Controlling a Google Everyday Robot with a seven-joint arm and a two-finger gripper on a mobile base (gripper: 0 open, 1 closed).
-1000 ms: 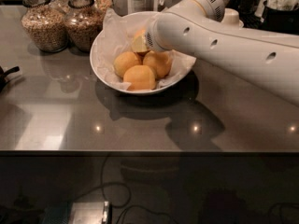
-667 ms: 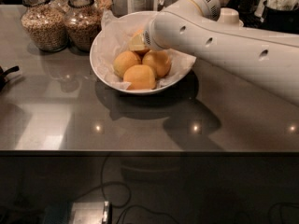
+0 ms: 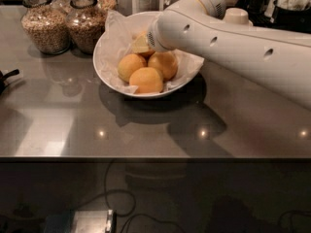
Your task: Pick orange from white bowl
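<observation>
The white bowl (image 3: 109, 72) stands on the grey counter, lined with crinkled white paper. Three oranges lie together in it: one at the left (image 3: 130, 67), one at the front (image 3: 146, 80), one at the right (image 3: 164, 64). A fourth orange (image 3: 140, 45) lies at the back, partly hidden. My white arm (image 3: 233, 42) reaches in from the right over the bowl. My gripper (image 3: 149, 41) is at the arm's tip, right against the back orange and mostly hidden behind the wrist.
Two glass grain jars (image 3: 46, 25) (image 3: 87, 25) stand at the back left, close to the bowl. A cream cup (image 3: 236, 16) and dark containers (image 3: 291, 13) stand behind the arm. A black object (image 3: 6, 79) sits at the left edge. The counter's front edge (image 3: 146, 158) runs below.
The arm's tip has edged slightly toward the back orange. The three front oranges and the bowl have not moved.
</observation>
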